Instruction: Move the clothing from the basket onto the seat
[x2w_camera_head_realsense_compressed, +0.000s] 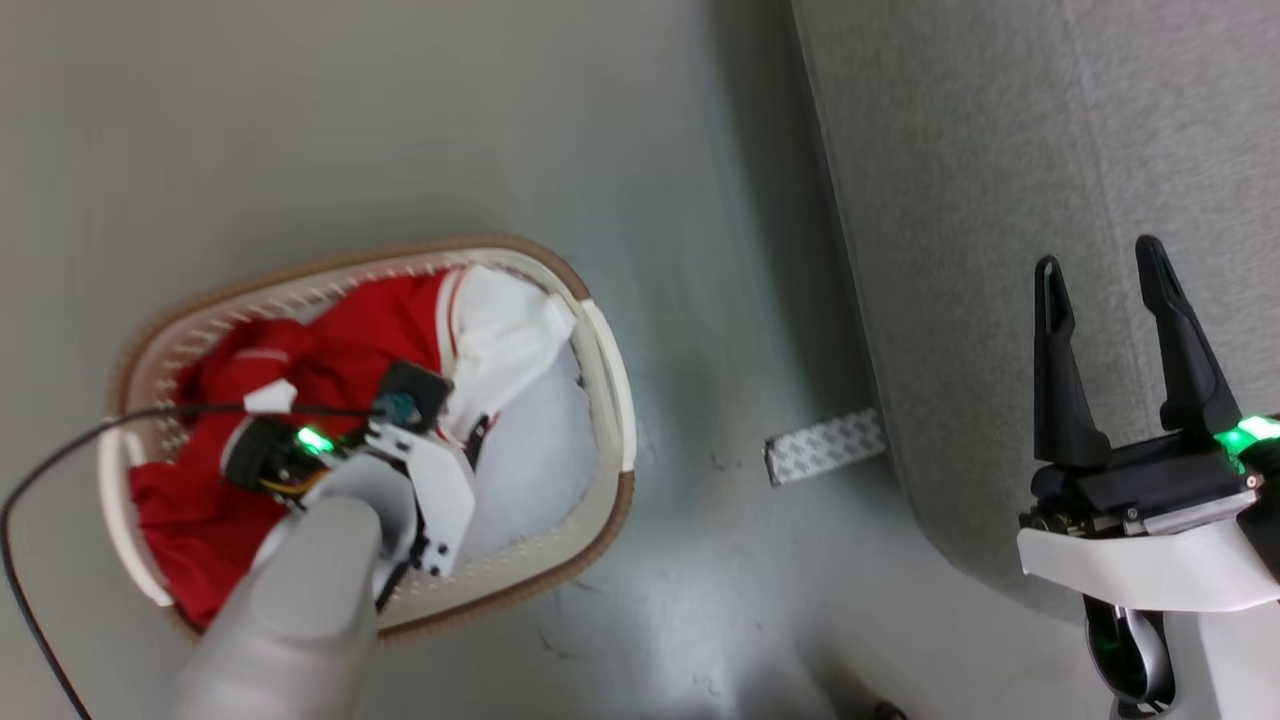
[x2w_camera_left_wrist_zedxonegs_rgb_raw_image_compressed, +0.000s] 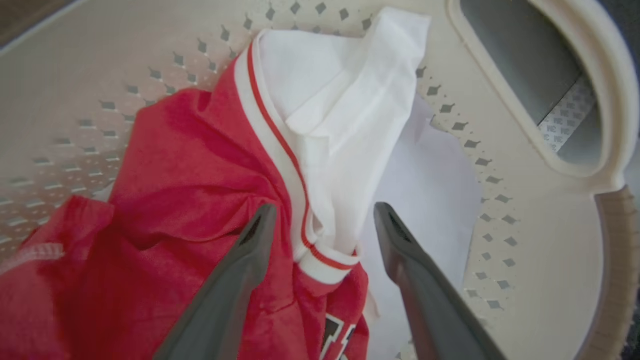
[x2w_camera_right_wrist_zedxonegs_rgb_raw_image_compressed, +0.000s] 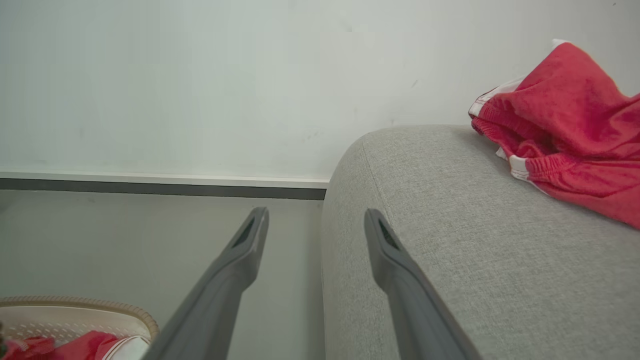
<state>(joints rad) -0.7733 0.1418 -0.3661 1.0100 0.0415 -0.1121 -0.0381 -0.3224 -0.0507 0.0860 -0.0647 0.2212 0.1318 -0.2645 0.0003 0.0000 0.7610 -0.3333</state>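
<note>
So, partly done: 1 red garment is already laid on the seat; the rest of the clothing, inside the basket, is straddled by the wide-open left gripper.

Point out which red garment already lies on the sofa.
The red piece with the elastic, white-trimmed band, lying on the grey sofa. The red jersey with the white sleeve is in the basket, at the open left pincer.

Grey forearm, white wrist cover, green LED, blk cable; L hand, R hand: dark fingers.
</note>
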